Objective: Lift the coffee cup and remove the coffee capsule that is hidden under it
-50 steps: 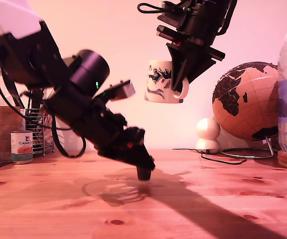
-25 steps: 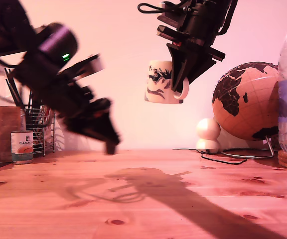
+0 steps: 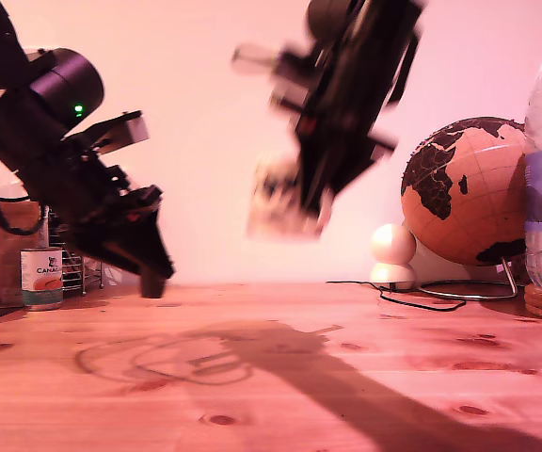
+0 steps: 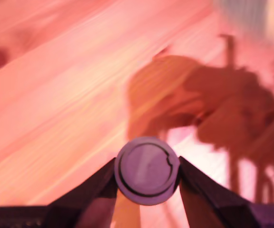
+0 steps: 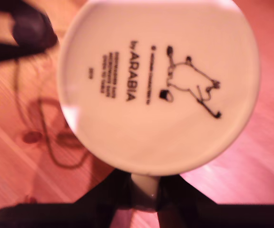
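Between the fingers of my first hand [image 4: 146, 187] the coffee capsule [image 4: 147, 170] is pinched, low over the bench [image 3: 365, 377] at the exterior view's left. My second hand [image 5: 144, 197] grips the coffee cup [image 5: 158, 85] by its handle, aloft. I'd set the capsule down gently, clear of the cup's landing spot.

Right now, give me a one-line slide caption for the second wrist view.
My second gripper holds the coffee cup by its handle, the cup's printed base facing the camera, above the wooden table.
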